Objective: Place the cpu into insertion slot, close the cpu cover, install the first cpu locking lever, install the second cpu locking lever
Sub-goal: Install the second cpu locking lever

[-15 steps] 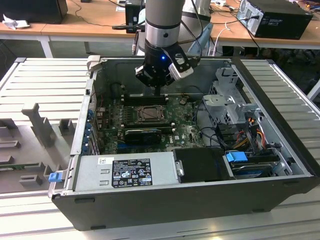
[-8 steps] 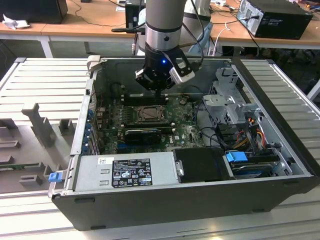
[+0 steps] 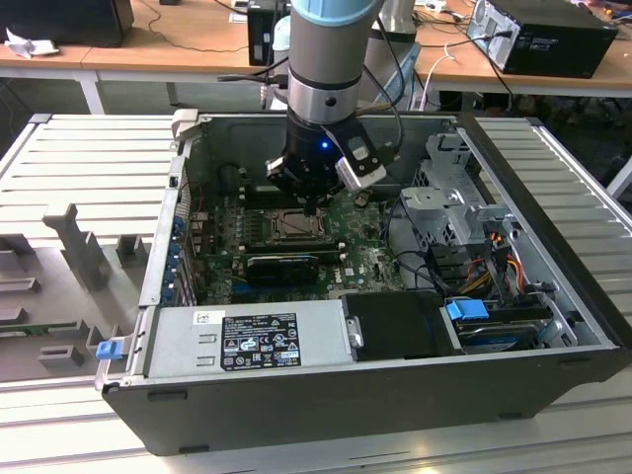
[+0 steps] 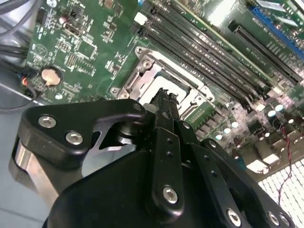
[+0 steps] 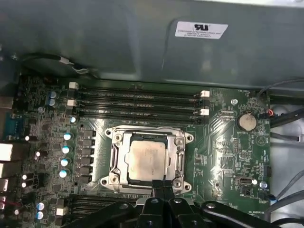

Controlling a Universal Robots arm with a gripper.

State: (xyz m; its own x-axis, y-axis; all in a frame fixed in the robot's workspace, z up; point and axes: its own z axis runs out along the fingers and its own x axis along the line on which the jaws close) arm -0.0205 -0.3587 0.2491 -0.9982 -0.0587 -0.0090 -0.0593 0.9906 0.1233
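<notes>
On a ribbed grey table (image 3: pixel 89 158), an opened computer case (image 3: pixel 326 395) is seen; the cpu (image 5: pixel 147 160) is seated in the silvery-rimmed insertion slot (image 5: pixel 116 167) under the cpu cover (image 5: pixel 125 142), with the gripper (image 5: pixel 163 183) narrowed, empty, at its edge.

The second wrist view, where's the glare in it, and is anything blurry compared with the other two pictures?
In the second wrist view, white glare washes out the cpu's top and a small patch of the green circuit board, and the black hand up close is sharp. In the first wrist view, the dull silver square cpu is evenly lit. In the exterior view, the grey computer case interior sits shaded under the arm.
</notes>
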